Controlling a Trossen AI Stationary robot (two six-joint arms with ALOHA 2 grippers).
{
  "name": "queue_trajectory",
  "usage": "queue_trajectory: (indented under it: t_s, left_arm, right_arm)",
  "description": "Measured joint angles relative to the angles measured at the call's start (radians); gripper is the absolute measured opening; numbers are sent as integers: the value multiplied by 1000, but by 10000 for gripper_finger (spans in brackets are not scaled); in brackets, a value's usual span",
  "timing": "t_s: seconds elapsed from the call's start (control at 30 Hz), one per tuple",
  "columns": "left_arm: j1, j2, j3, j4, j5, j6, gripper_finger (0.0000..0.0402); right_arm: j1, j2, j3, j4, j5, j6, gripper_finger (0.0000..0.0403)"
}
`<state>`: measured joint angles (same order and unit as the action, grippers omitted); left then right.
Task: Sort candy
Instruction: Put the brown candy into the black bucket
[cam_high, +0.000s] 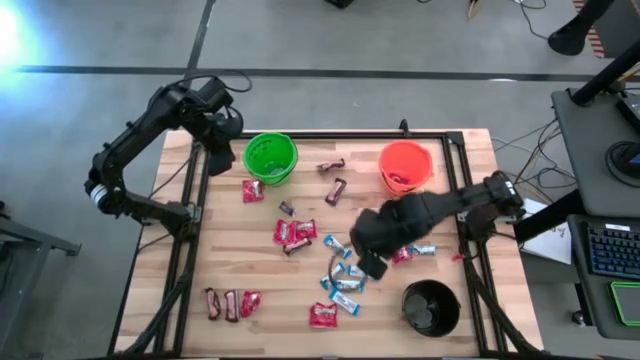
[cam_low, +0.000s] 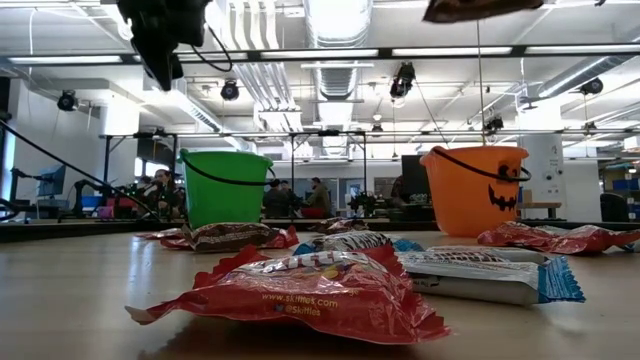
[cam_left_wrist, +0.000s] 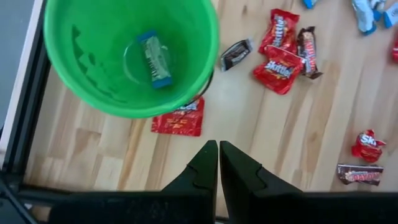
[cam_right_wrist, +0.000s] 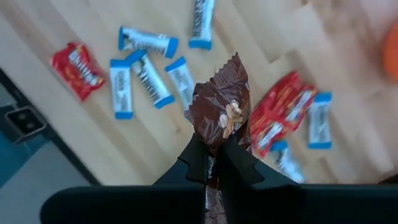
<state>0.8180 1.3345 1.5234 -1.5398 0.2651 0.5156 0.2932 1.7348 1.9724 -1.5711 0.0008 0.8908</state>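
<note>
Nearest the low camera lies a red packet (cam_low: 300, 292), flat on the tabletop (cam_high: 260, 280) with its long axis running across the view, and just behind it a light-blue-and-white bar (cam_low: 480, 275) lying the same way. Seen from above, the right hand (cam_high: 372, 262) hangs over the middle of the tabletop, above a cluster of blue-and-white bars (cam_high: 342, 285), and is clenched on a dark brown bar (cam_right_wrist: 219, 112); in the right wrist view that bar stands up out of the fingertips, its long axis in line with the fingers and its crimped end pointing away from the hand. More candy is scattered over the wood: red packets (cam_high: 296, 232) near the centre, three pieces (cam_high: 230, 303) lying side by side near the front left corner, and two dark bars (cam_high: 333, 178) between the green bucket (cam_high: 270, 158) and the orange bucket (cam_high: 405, 166), both of which stand along the far edge. A black bucket (cam_high: 431, 308) stands at the front right corner. The left hand (cam_left_wrist: 217, 163) is clenched and empty, poised over the far left corner beside the green bucket, which holds one blue-edged bar (cam_left_wrist: 154, 59).
</note>
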Motion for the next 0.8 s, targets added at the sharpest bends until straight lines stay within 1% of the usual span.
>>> queue_trajectory:
  t_s: [0.3, 0.57, 0.8]
  left_arm:
    - [-64, -36, 0, 0, 15, 0, 0]
    - [-74, -45, -1, 0, 15, -2, 0]
    - [-75, -45, -1, 0, 16, -3, 0]
  right_arm:
    - [194, 0, -50, 0, 27, 319, 11]
    - [346, 0, -129, -1, 18, 591, 11]
    - [453, -2, -172, 0, -4, 780, 11]
